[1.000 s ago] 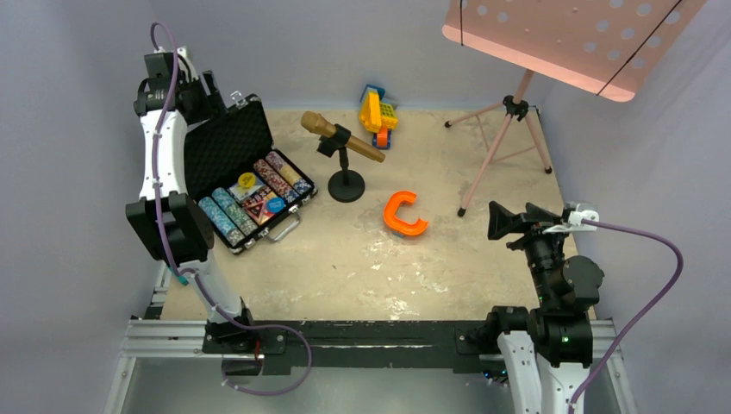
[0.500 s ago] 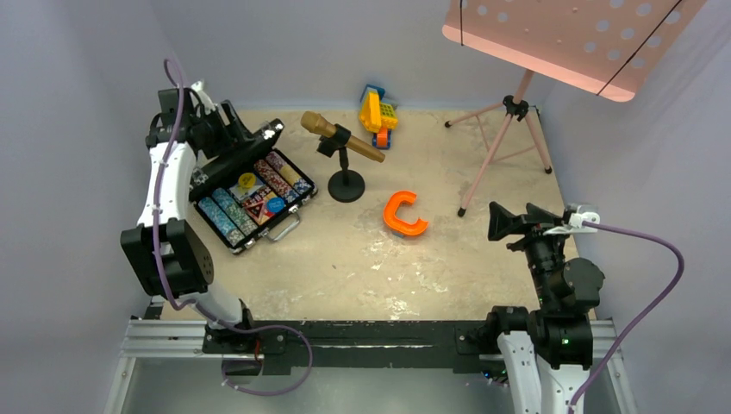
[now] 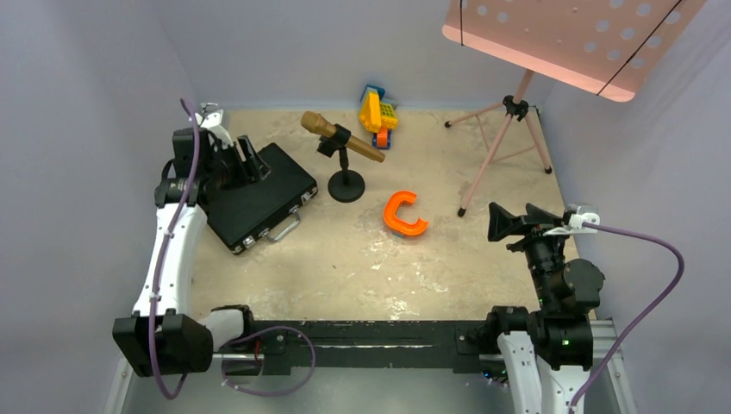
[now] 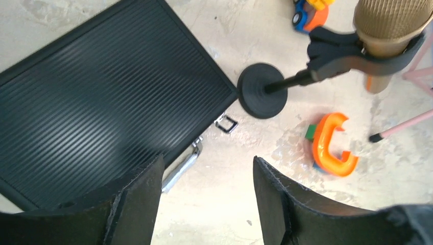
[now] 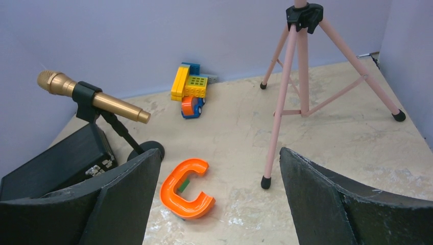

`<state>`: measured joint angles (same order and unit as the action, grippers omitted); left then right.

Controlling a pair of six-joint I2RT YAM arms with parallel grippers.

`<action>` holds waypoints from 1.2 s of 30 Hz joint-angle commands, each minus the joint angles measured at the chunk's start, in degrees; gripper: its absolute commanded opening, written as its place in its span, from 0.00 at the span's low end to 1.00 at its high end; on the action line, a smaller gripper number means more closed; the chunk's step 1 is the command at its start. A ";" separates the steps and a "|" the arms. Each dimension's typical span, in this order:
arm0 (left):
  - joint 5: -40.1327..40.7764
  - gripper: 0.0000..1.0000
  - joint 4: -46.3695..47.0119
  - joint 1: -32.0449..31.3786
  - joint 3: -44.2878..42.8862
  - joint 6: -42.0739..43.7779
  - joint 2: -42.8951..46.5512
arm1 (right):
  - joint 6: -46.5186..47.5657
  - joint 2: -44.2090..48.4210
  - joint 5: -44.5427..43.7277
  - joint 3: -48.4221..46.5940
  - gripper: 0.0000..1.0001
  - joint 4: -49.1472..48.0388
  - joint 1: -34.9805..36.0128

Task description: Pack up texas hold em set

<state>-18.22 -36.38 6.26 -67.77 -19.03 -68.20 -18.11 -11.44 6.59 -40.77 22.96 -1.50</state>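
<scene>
The black case [image 3: 259, 197] of the texas hold em set lies shut at the table's left, its ribbed lid flat; chips, cards, dice and buttons are hidden inside. Its silver handle [image 4: 179, 165] and one flipped-out latch [image 4: 226, 123] show at the front edge. My left gripper [image 3: 247, 160] is open and empty, hovering over the lid's back part; in the left wrist view [image 4: 207, 176] its jaws straddle the lid's front edge [image 4: 102, 102]. My right gripper [image 3: 509, 221] is open and empty at the right, far from the case [image 5: 61, 161].
A gold microphone [image 3: 343, 138] on a black stand stands just right of the case. An orange C-shaped piece [image 3: 403, 214] lies mid-table. A yellow toy [image 3: 377, 112] sits at the back. A pink music stand [image 3: 504, 129] occupies the back right.
The case lid has gone from standing open to shut flat, hiding the chips. My left arm has swung forward and down with it. The right arm has not moved.
</scene>
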 commanded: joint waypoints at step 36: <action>17.87 0.28 20.11 -22.64 6.16 2.24 -19.60 | -0.26 1.07 -0.61 0.61 0.91 -1.43 0.35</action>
<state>-1.41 -20.58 -16.19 -59.05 -18.22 -87.42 -18.17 -10.79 6.59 -40.73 23.14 -1.50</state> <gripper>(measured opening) 0.295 0.905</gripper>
